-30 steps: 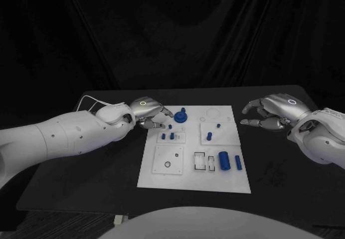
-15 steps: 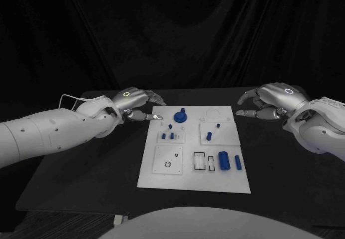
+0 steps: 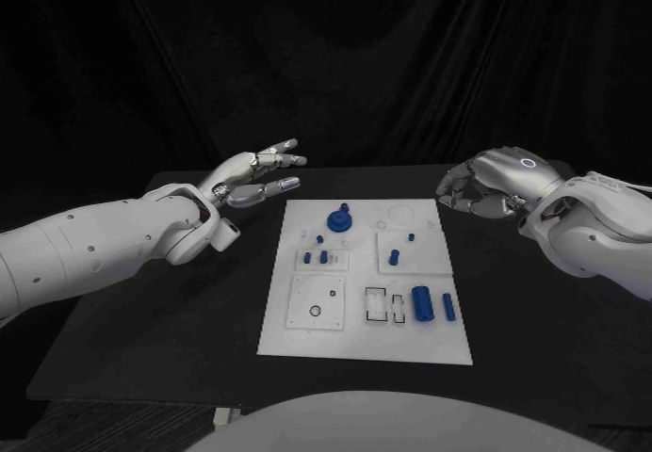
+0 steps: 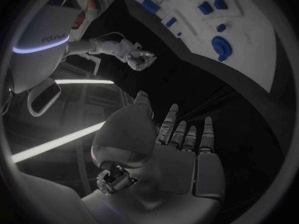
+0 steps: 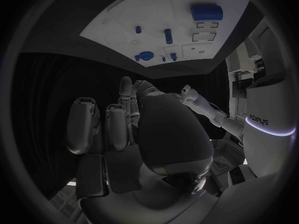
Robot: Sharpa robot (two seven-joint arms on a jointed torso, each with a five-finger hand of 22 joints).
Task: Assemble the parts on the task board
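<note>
1. The black table carries the white rectangular task board at its middle, the board's long axis running from the robot's body toward the far edge.
2. The left hand hangs raised over the table's far left corner, well apart from the board, fingers spread and holding nothing; the left wrist view shows the same bare palm and straight fingers.
3. The right hand hovers off the board's far right corner, fingers curled inward around nothing, as far as the pictures show.
4. The round blue knobbed part stands upright in the board's far left area, apparently seated.
5. The thick blue cylinder lies flat near the right edge, long axis parallel to the board's, and the slimmer blue pin lies just beside it, pointing the same way.
6. Small blue pegs stand in the middle plates.
7. Judged from this, the work is partway: the black-outlined slots look empty, and the lying pieces remain unplaced.
</note>
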